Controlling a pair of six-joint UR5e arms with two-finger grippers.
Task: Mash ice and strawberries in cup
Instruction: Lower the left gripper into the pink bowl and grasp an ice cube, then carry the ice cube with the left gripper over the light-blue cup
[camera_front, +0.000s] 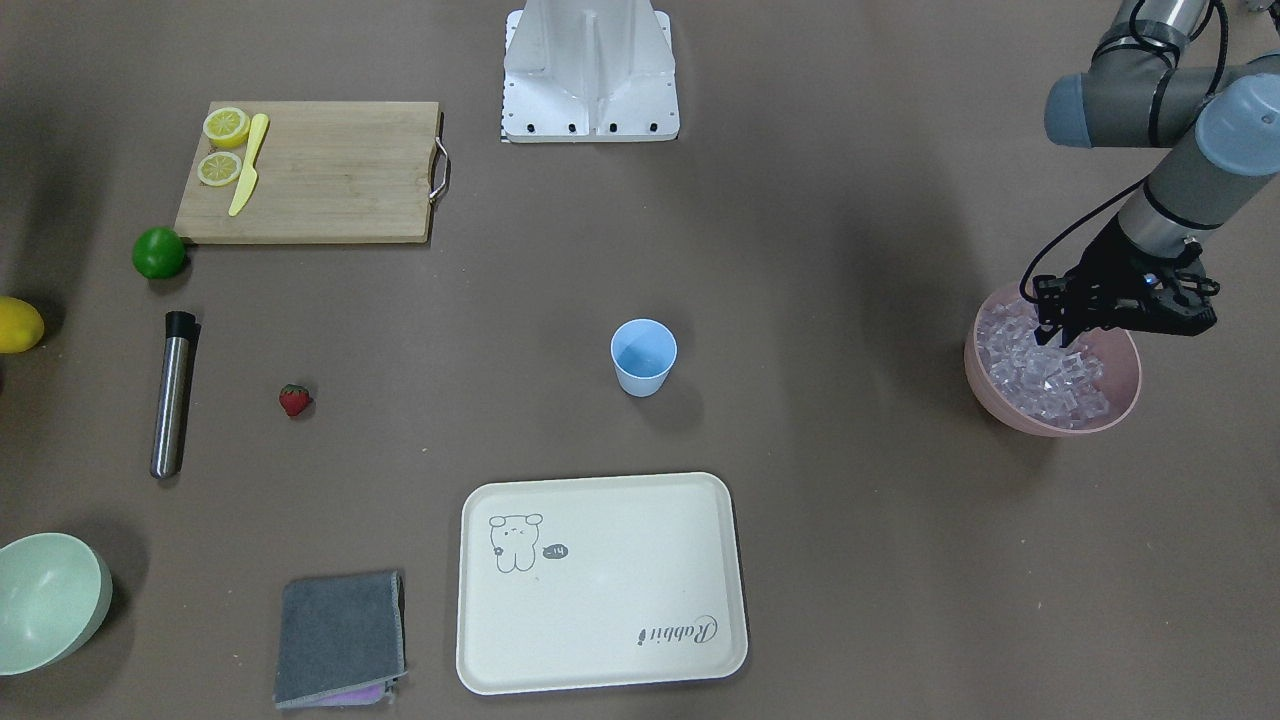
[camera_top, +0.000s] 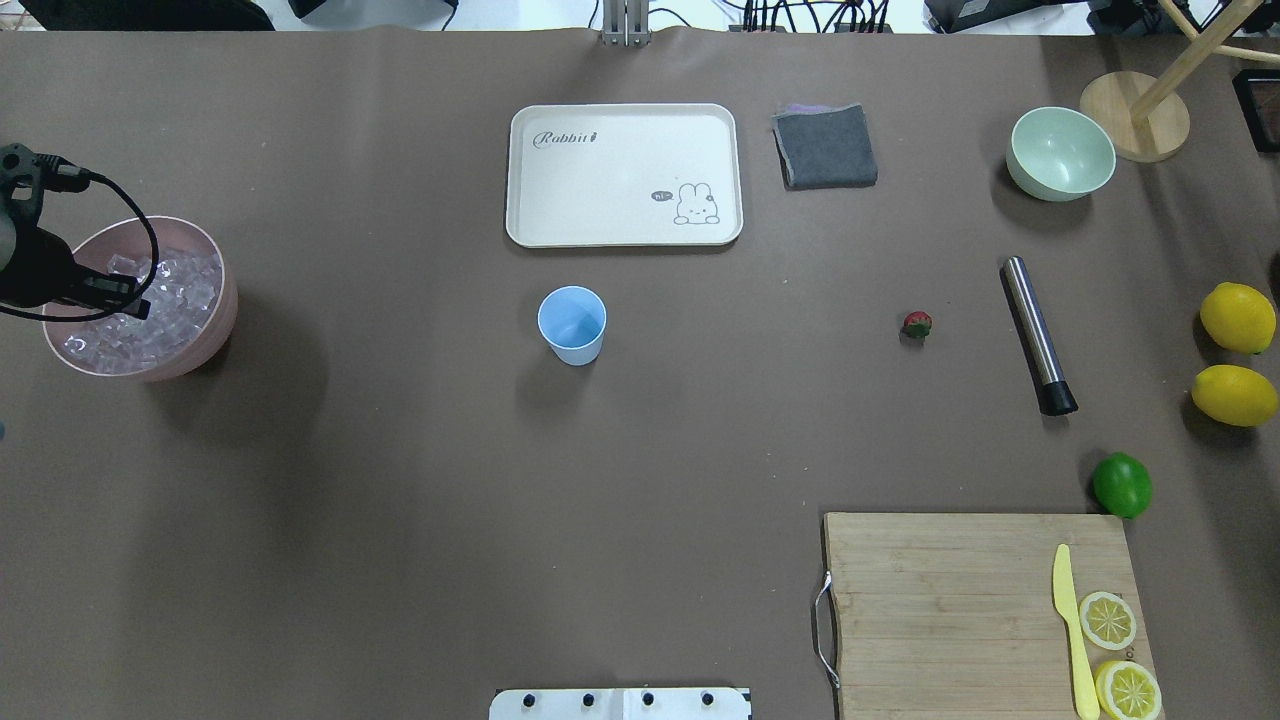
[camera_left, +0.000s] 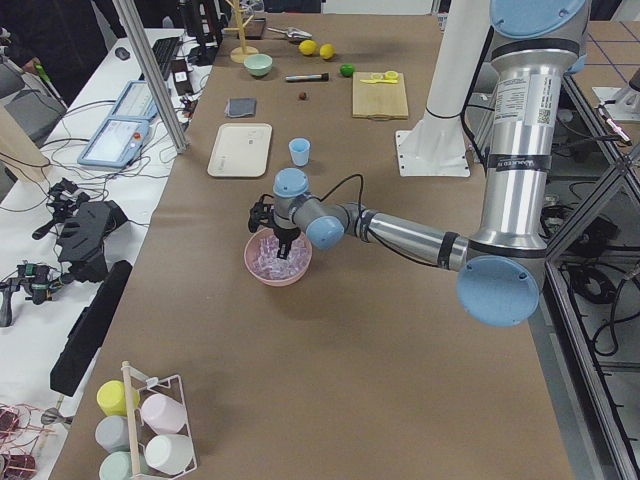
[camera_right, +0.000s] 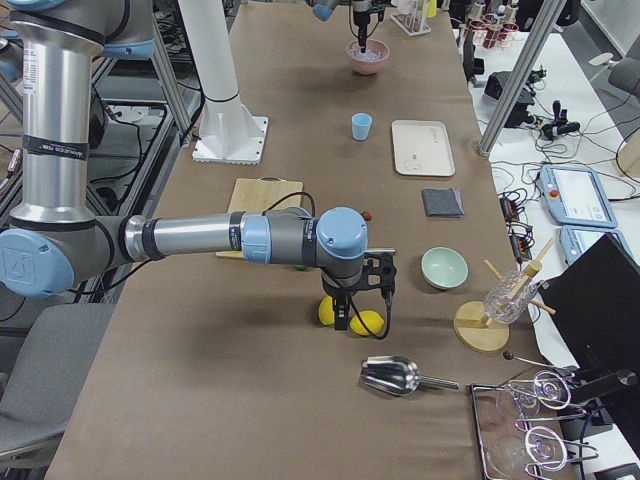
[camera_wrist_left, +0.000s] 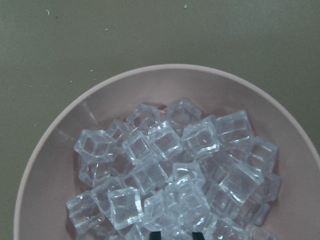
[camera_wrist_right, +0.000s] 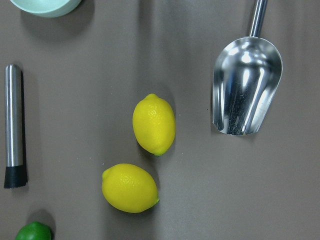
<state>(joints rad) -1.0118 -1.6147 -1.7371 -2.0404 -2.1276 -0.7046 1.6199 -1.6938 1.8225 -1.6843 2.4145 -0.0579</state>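
Okay, status from my side.
left gripper (camera_front: 1062, 335): pointing down into the round pink plastic bowl (camera_front: 1000, 410), fingertips among the cubes. In my left wrist view, two dark tips sit apart at the bottom edge with ice between them. I can't tell whether they are clamping a cube or just standing apart.
right gripper (camera_right: 342, 318): hanging fingers-down over the two whole yellow lemons (camera_wrist_right: 154, 123) at my right end of the table. It shows only in the side camera, and the fingers are apart.
ice (camera_wrist_left: 165, 170): clear glassy cubes heaped in the pink bowl, at my far left.
cup (camera_front: 643, 357): small light-blue tapered plastic cup, upright mid-table, just beside the cream rectangular tray with a rabbit drawing (camera_front: 600, 585). It is well apart from the pink bowl.
strawberry (camera_front: 294, 400): small, red, with a green top. It lies on the bare table between the cup and the steel cylinder with a black end (camera_front: 172, 400), much nearer the cylinder and not touching it.
right wrist view: a shiny metal scoop (camera_wrist_right: 246, 85) lies near the lemons, and a round green lime (camera_wrist_right: 33, 232) sits at the lower edge.
wooden cutting board (camera_front: 330, 170): carries two lemon halves (camera_front: 227, 126) and a yellow plastic knife (camera_front: 247, 178) beside them.
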